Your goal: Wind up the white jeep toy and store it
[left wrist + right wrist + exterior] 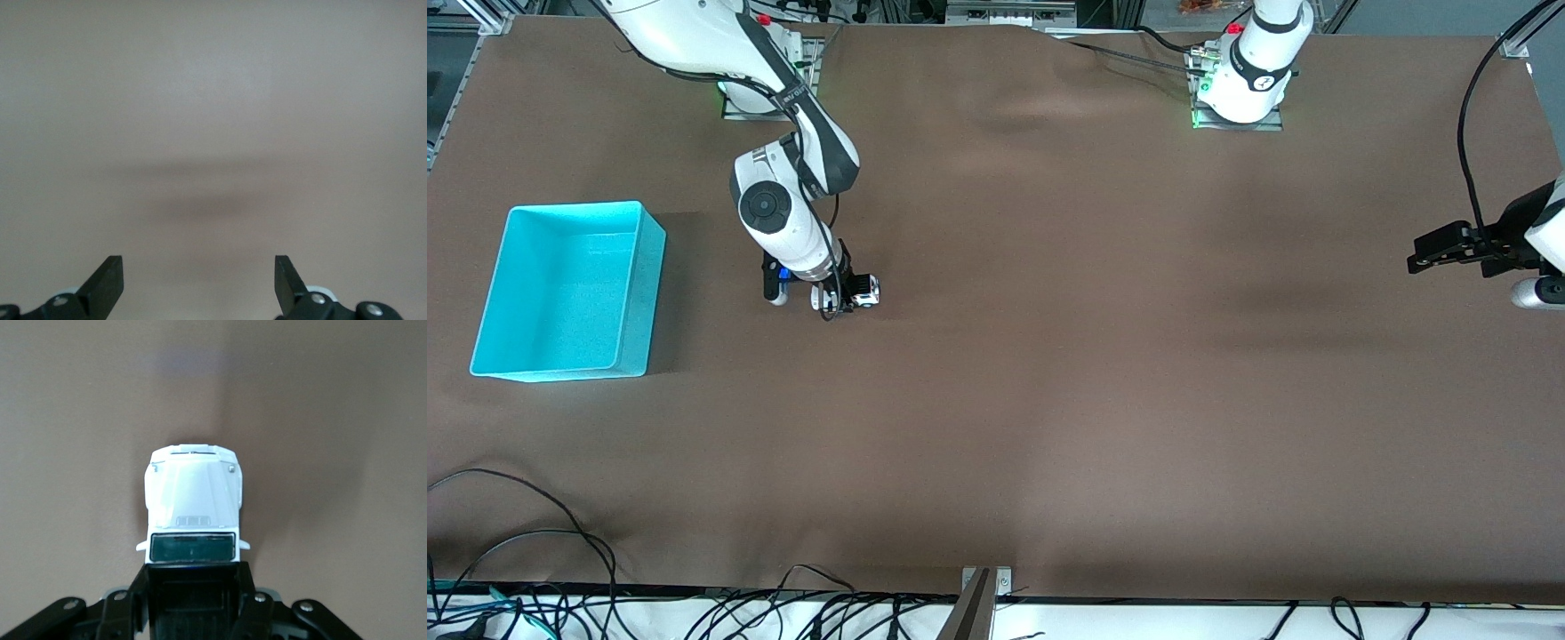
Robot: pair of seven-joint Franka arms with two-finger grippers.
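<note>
The white jeep toy (863, 292) with a black roof stands on the brown table beside the turquoise bin (569, 292), toward the right arm's end. My right gripper (841, 298) is down at the table and shut on the jeep's black-roofed cabin. In the right wrist view the jeep (192, 507) shows its white hood and dark windscreen, with the right gripper (192, 587) clamped on both sides of the roof. My left gripper (1416, 263) waits at the left arm's end of the table, open and empty; in the left wrist view the left gripper (199, 283) is over bare table.
The turquoise bin is open-topped and holds nothing visible. Black cables (534, 551) lie along the table edge nearest the front camera. The brown cloth has a slight ridge (1040, 107) near the arm bases.
</note>
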